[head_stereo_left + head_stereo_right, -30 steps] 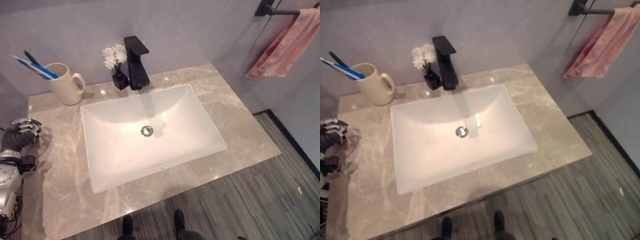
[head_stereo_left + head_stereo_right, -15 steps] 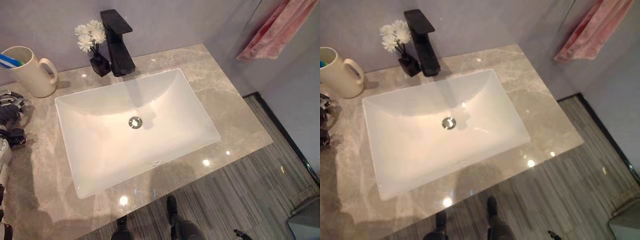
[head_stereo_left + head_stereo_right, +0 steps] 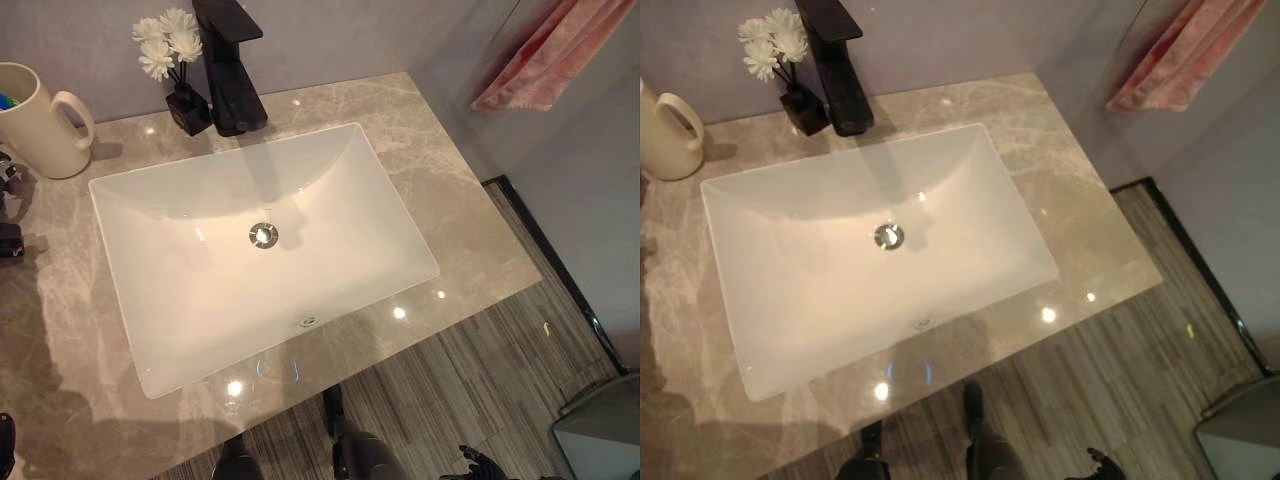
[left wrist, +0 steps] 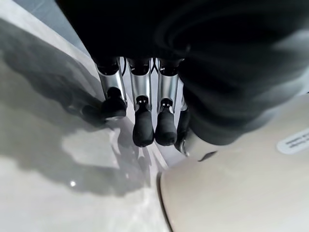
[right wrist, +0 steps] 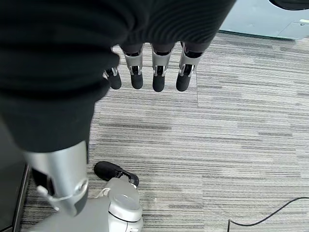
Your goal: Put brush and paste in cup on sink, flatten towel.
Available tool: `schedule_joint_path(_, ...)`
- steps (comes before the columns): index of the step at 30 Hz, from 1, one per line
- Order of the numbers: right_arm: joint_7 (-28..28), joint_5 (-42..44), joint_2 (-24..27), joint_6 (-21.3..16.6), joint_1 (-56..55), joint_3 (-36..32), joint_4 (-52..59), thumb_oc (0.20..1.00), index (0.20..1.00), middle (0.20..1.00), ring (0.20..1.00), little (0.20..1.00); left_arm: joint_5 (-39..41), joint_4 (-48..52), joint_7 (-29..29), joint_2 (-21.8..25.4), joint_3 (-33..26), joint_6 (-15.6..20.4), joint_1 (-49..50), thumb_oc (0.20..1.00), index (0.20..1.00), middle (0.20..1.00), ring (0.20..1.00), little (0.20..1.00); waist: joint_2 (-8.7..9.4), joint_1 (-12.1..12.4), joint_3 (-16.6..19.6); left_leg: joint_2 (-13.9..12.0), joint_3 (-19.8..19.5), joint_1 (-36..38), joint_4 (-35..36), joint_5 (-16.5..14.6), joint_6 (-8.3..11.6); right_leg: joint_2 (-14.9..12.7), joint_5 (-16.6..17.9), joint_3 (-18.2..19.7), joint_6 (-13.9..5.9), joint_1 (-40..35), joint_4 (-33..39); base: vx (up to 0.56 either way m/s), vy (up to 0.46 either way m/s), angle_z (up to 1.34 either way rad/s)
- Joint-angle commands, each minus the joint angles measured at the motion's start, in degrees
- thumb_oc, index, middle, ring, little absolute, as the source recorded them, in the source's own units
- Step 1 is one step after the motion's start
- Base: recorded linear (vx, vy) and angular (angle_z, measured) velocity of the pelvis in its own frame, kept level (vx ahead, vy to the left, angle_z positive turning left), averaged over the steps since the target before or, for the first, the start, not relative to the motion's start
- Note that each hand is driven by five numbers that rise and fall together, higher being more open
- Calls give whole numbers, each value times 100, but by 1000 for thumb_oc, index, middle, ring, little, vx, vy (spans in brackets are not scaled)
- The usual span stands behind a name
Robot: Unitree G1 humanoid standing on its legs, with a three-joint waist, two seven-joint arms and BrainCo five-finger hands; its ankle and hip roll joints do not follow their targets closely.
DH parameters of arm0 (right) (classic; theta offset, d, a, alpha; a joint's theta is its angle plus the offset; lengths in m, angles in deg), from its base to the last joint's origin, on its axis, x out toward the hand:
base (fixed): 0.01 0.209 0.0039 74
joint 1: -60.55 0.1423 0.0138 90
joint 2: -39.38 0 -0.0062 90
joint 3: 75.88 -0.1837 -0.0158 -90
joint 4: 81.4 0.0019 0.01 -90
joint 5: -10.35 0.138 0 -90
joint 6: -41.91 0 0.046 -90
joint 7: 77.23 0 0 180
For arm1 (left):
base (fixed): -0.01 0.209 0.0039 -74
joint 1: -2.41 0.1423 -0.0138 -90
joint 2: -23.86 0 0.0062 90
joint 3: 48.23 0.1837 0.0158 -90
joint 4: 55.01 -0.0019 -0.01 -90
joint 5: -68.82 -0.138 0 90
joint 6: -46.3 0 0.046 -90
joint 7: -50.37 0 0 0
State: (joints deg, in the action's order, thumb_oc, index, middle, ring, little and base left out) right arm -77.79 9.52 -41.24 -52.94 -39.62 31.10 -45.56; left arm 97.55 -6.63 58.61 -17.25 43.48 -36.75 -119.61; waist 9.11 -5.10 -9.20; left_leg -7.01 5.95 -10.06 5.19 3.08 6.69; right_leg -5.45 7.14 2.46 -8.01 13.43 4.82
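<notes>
Standing at the counter's [image 3: 440, 215] front edge before the white sink [image 3: 255, 250], cream cup [image 3: 35, 125] holding something blue, pink towel [image 3: 545, 55] hanging bunched on the wall, left hand [image 4: 145, 121] near the cup and right hand [image 5: 152, 72] over the floor, both with fingers straight and empty.

Bathroom, white sink [image 3: 180, 330] in marble counter [image 3: 450, 215], black faucet [image 3: 228, 60], seemingly pink towel [image 3: 545, 55]

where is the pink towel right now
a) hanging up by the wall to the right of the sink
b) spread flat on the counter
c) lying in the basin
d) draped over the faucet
a: the pink towel hangs against the wall up and to the right of the sink, clear of the counter and the black faucet.
</notes>
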Motion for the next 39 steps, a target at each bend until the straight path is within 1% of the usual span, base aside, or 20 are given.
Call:
schedule_joint_path(1,-80,26,365,12,3,91,35,1000,1000,1000,1000,1000,-89,-261,32,-98,279,2,-132,200,200,200,200,200,-175,-28,20,46,-183,-218,-19,117,-304,-345,-36,-69,-353,-239,-381,0,0,0)
schedule_joint_path(5,-88,-12,361,32,-6,137,-34,1000,1000,1000,1000,1000,-139,-221,108,-245,409,-1,-300,200,200,200,200,200,-133,-45,65,28,-154,-209,-19,102,-295,-336,-38,-54,-338,-228,-355,0,0,0)
schedule_joint_path(13,-115,79,430,54,-36,98,154,1000,1000,1000,1000,1000,-8,-362,257,-524,571,-3,-723,200,200,200,200,200,-127,-104,98,26,-139,-223,-19,97,-283,-331,-52,-25,-322,-213,-287,0,0,0)
schedule_joint_path(22,-103,64,369,67,-58,140,29,1000,1000,1000,1000,1000,-25,-541,440,-804,673,12,-1055,200,200,200,200,200,-102,-170,137,20,-116,-263,-19,100,-279,-306,-43,-2,-302,-159,-250,6,-11,-4)
schedule_joint_path(29,-110,40,317,61,-97,155,77,1000,1000,1000,1000,1000,-162,-552,691,-1078,517,13,-1052,200,200,200,200,200,-59,-171,158,9,-134,-270,-19,96,-270,-282,-91,16,-277,-153,-223,2,-11,-2)
schedule_joint_path(34,-138,14,307,67,-145,152,85,1000,1000,1000,1000,1000,-297,-390,749,-1182,336,8,-765,200,200,200,200,200,-70,-133,183,11,-153,-240,-19,89,-268,-280,-140,-5,-262,-200,-228,0,0,0)
schedule_joint_path(39,-167,-70,263,88,-157,125,64,1000,1000,1000,1000,1000,-453,-110,788,-1235,-12,-14,-240,200,200,200,200,200,-96,-41,254,26,-187,-144,-19,60,-267,-299,-201,-69,-249,-323,-228,0,0,0)
